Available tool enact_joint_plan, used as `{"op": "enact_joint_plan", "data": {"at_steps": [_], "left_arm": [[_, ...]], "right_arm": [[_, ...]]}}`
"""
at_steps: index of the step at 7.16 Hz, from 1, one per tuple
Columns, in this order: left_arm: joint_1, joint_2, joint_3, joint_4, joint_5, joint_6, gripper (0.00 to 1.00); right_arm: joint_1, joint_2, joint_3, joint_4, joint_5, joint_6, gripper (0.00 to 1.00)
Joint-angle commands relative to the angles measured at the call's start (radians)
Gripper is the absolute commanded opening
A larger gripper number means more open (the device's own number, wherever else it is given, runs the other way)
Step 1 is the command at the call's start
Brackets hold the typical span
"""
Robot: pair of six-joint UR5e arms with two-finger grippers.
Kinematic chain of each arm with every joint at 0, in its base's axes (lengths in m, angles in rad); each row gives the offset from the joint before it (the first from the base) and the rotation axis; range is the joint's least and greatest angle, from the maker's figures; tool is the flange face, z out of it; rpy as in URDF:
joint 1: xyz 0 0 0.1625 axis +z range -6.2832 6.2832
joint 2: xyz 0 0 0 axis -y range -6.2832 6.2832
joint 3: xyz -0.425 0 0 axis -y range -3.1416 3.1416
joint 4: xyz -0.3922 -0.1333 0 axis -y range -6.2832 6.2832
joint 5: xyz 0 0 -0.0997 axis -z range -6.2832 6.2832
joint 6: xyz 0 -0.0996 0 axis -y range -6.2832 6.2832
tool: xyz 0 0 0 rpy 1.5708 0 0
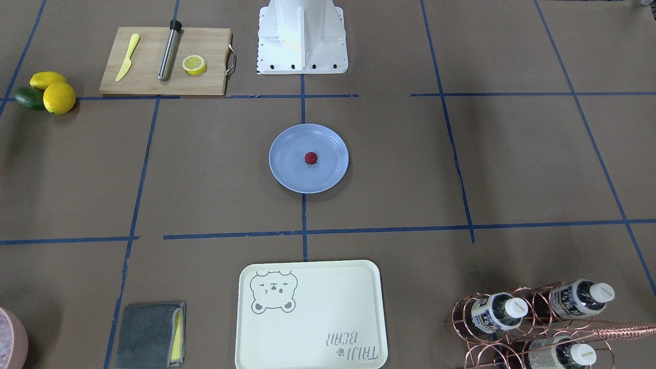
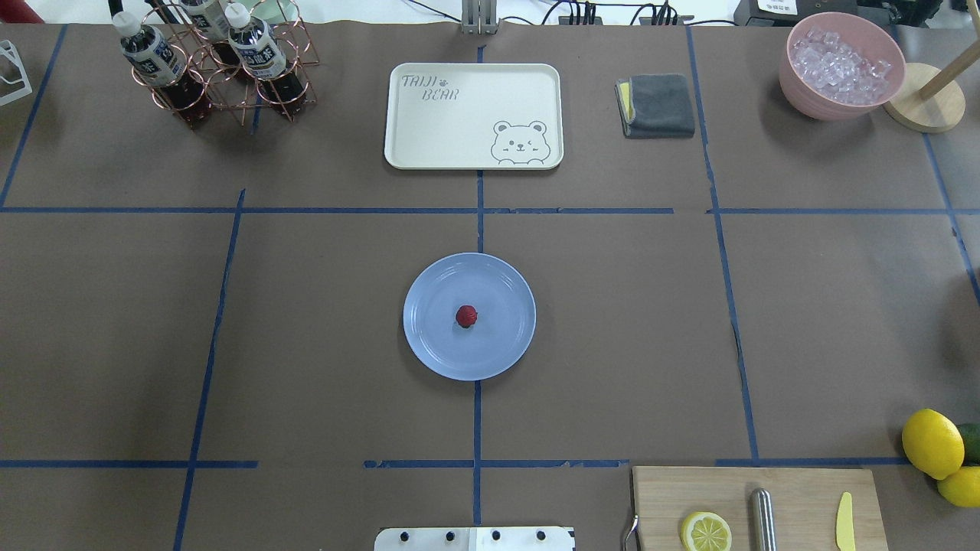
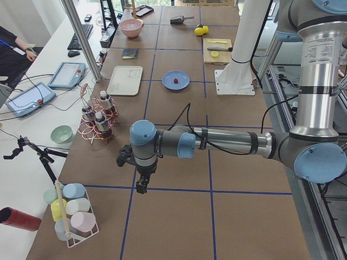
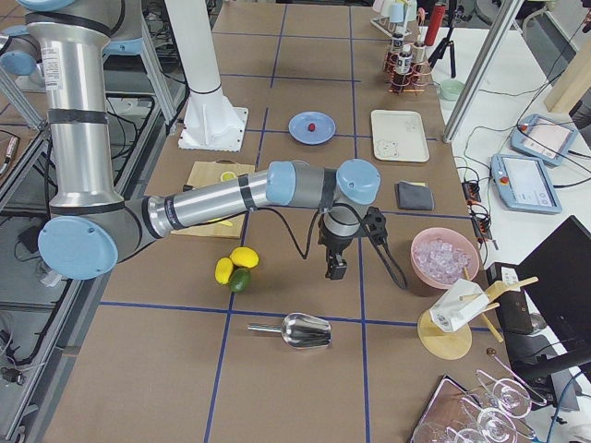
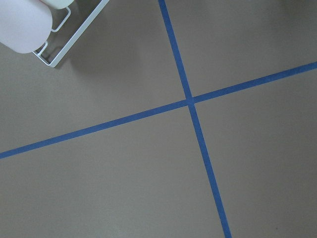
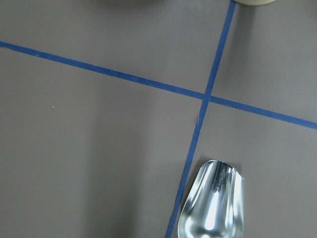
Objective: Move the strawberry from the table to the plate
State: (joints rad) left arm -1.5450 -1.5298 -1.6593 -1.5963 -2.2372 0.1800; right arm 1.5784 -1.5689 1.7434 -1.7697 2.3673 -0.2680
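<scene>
The small dark red strawberry (image 2: 466,315) lies near the middle of the round light-blue plate (image 2: 436,344), which sits at the centre of the brown taped table (image 2: 321,306). The front view shows the same strawberry (image 1: 310,158) on the plate (image 1: 287,166). Both grippers are far from it and appear only in the side views. The left gripper (image 3: 140,188) hangs over the table's left end, pointing down. The right gripper (image 4: 334,272) hangs over the right end, between the lemons and the ice bowl. I cannot tell whether either is open or shut.
A cream bear tray (image 2: 473,115) lies beyond the plate. A cutting board (image 2: 796,505) holds a lemon half, a steel rod and a yellow knife. Lemons (image 2: 932,443), a bottle rack (image 2: 214,69), a folded cloth (image 2: 658,105), an ice bowl (image 2: 841,65) and a metal scoop (image 6: 213,203) line the edges.
</scene>
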Motion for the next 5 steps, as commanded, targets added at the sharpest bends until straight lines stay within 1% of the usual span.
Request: {"op": "enact_joint_plan", "data": {"at_steps": [1, 2, 3, 5], "left_arm": [[-0.007, 0.034, 0.019, 0.002, -0.022, -0.007, 1.00], [-0.009, 0.034, 0.021, 0.002, -0.041, -0.011, 1.00], [-0.035, 0.034, 0.021, 0.016, -0.041, -0.011, 1.00], [-0.064, 0.033, 0.019, 0.053, -0.047, -0.010, 1.00]], "right_arm": [[0.029, -0.037, -0.033, 0.050, 0.080, 0.032, 1.00], [0.035, -0.058, -0.033, 0.058, 0.090, 0.029, 1.00], [0.038, -0.059, -0.033, 0.058, 0.084, 0.026, 1.00], [0.040, -0.060, -0.062, 0.059, 0.081, 0.024, 1.00]]}}
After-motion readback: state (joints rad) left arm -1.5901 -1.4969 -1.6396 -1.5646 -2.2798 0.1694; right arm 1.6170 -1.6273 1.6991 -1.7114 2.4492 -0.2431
